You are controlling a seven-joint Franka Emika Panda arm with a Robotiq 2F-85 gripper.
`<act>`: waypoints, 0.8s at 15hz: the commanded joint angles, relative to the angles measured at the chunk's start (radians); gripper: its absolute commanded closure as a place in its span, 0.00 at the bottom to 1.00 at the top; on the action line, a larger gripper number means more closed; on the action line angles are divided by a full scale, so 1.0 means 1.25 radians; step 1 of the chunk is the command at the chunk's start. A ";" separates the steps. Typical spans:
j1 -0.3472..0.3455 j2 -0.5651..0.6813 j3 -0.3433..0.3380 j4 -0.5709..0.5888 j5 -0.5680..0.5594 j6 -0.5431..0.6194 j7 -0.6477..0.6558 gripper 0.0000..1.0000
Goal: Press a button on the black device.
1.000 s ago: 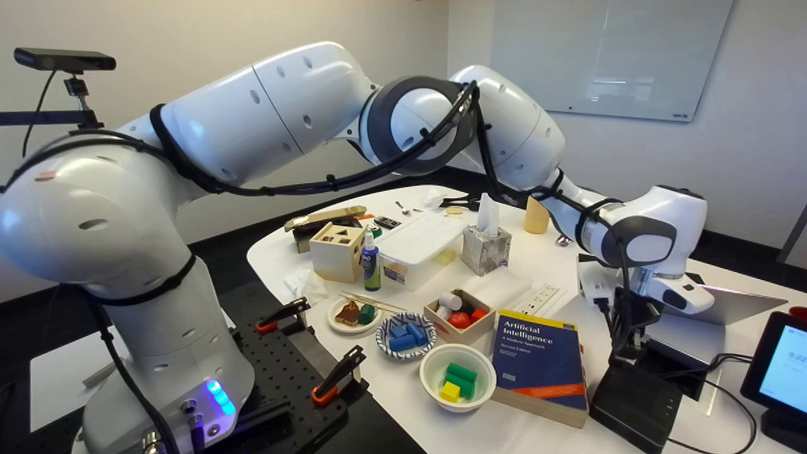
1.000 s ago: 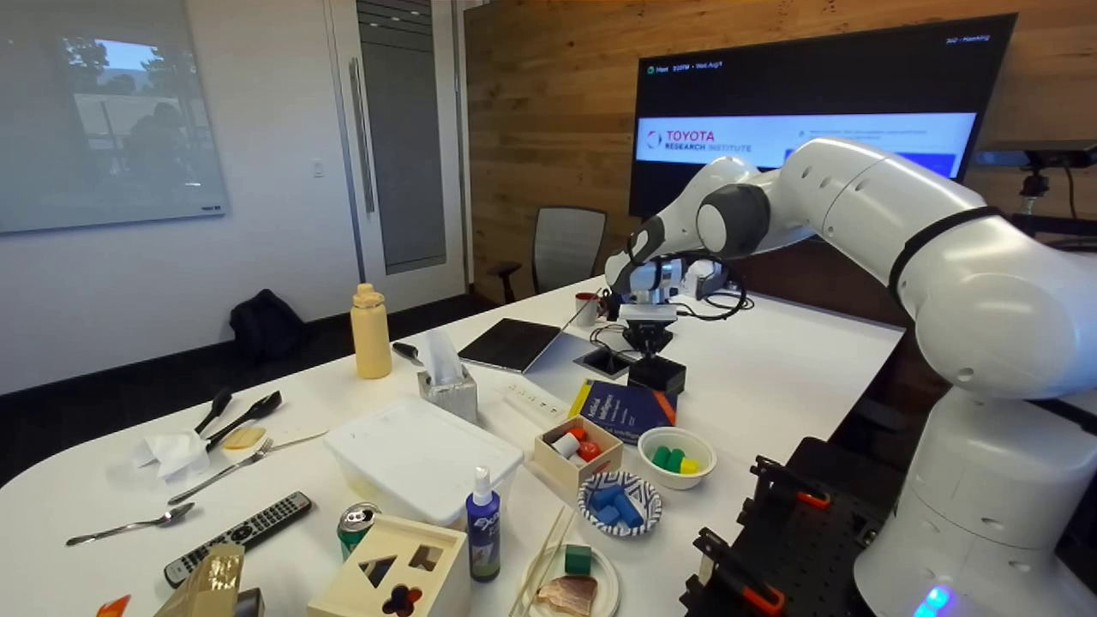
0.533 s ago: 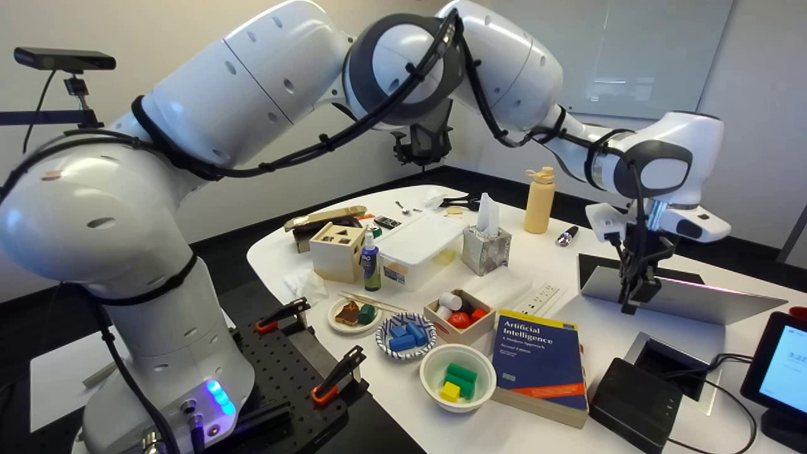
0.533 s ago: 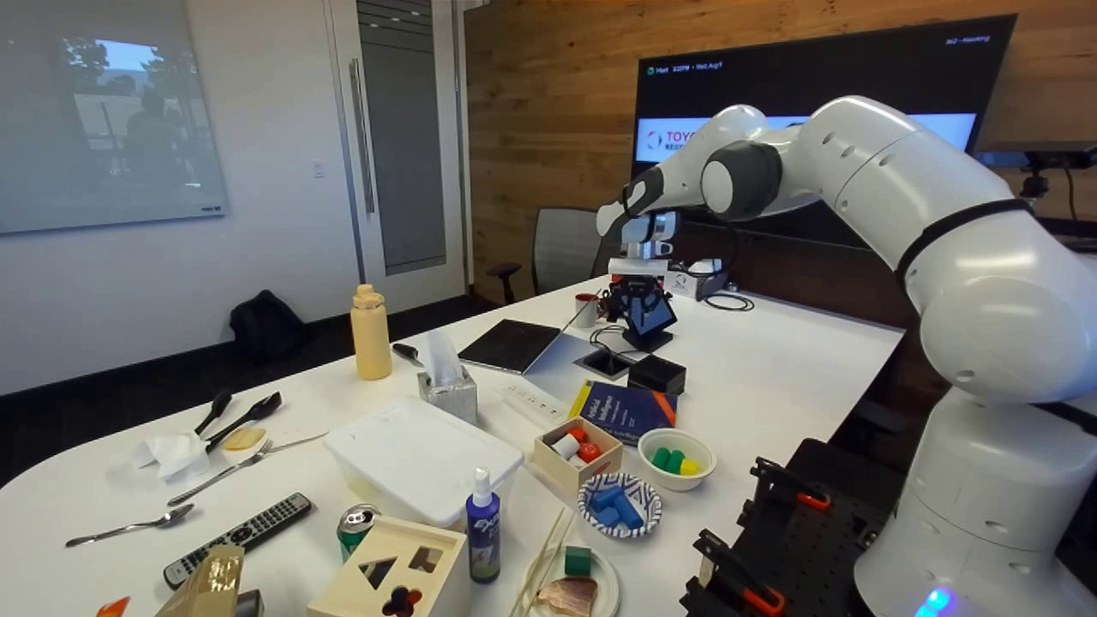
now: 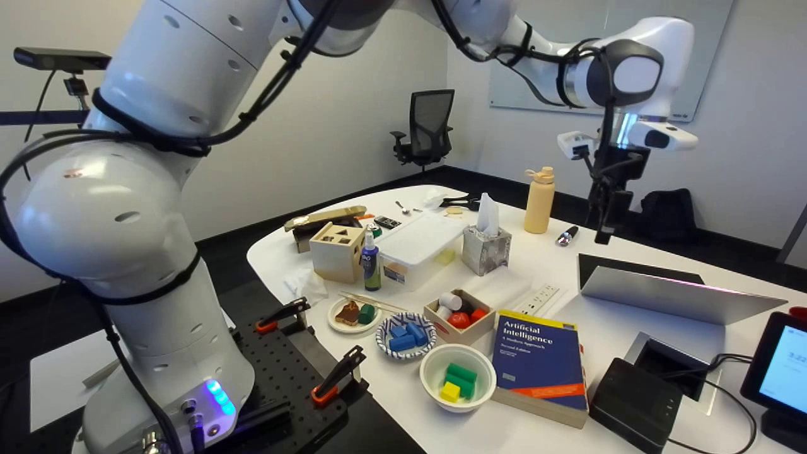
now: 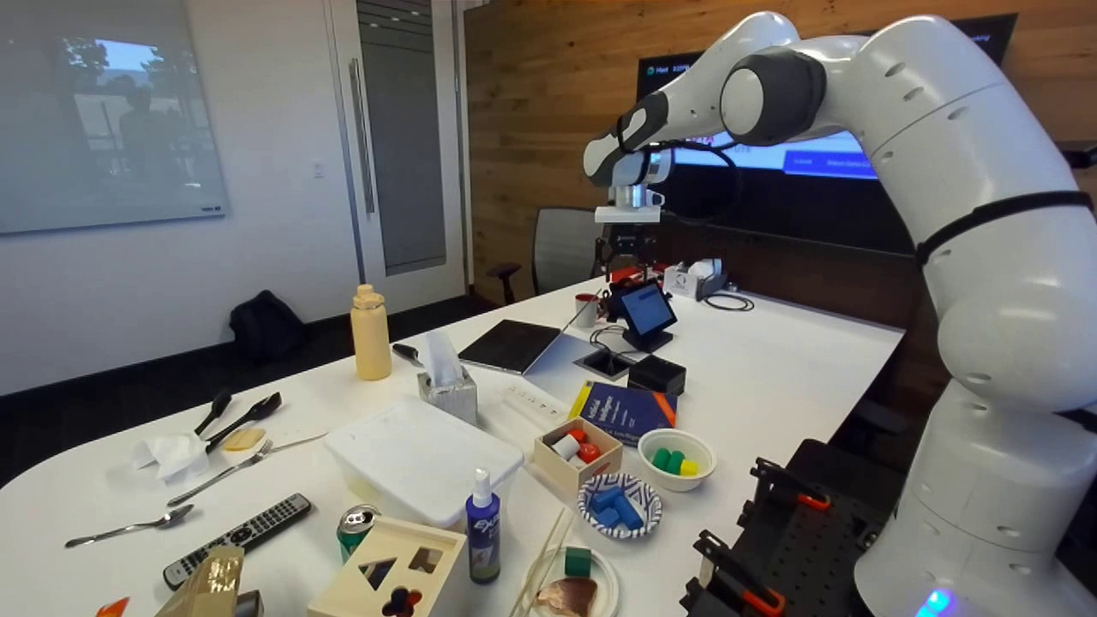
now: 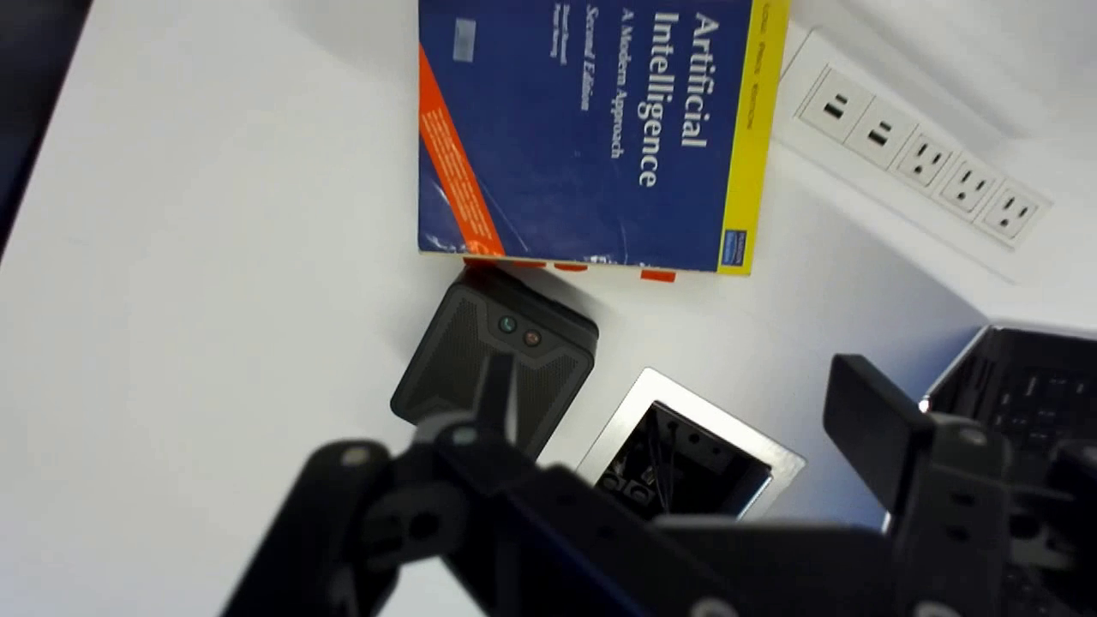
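The black device (image 7: 450,364) lies on the white table, a low box with a green phone button (image 7: 507,324) and a red phone button (image 7: 531,338) on its top. Both exterior views show it against one end of the blue book, as a dark box (image 5: 637,400) and from farther off (image 6: 658,375). My gripper (image 7: 677,398) is high above the table, well clear of the device, its jaws wide apart and holding nothing. One finger (image 7: 495,394) covers part of the device in the wrist view. In an exterior view the gripper (image 6: 628,264) hangs above and beyond the tablet.
Beside the device are the blue book (image 7: 566,128), a metal-framed table opening (image 7: 711,420) with cables, and a tablet on a stand (image 5: 782,366). An open laptop (image 5: 681,293) stands below the gripper. Bowls (image 5: 458,378), a tissue box (image 5: 487,249) and a bottle (image 5: 539,200) stand farther off.
The gripper has risen from the top of the black device to high above the table, moving back from it. Its jaws have gone from shut to open. The device has stayed in place.
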 commanded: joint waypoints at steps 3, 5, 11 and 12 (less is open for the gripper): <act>0.088 -0.250 0.015 -0.239 -0.049 -0.038 0.026 0.00; 0.108 -0.327 0.025 -0.309 -0.058 -0.052 0.028 0.00; 0.130 -0.509 0.067 -0.470 -0.088 -0.075 0.035 0.00; 0.129 -0.528 0.075 -0.488 -0.092 -0.077 0.033 0.00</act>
